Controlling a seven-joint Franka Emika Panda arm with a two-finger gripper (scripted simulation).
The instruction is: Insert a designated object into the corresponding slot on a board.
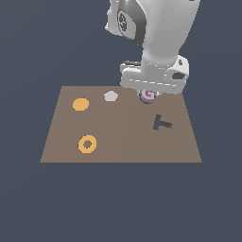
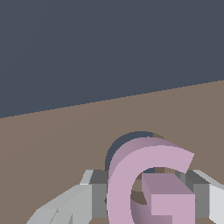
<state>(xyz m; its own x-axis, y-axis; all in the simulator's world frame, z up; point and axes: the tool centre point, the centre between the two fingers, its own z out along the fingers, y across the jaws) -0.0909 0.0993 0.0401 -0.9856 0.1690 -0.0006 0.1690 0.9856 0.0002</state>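
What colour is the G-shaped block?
Light pink-lilac; the G-shaped block shows best in the wrist view.

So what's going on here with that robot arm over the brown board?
The arm's tool sits low over the far side of the brown board, with the pink G block between its fingers. In the wrist view a dark curved recess shows just behind the G, so it seems to be right at its slot, though whether it is seated can't be told. An orange ring, an orange disc, a pale pentagon and a dark T lie elsewhere on the board.
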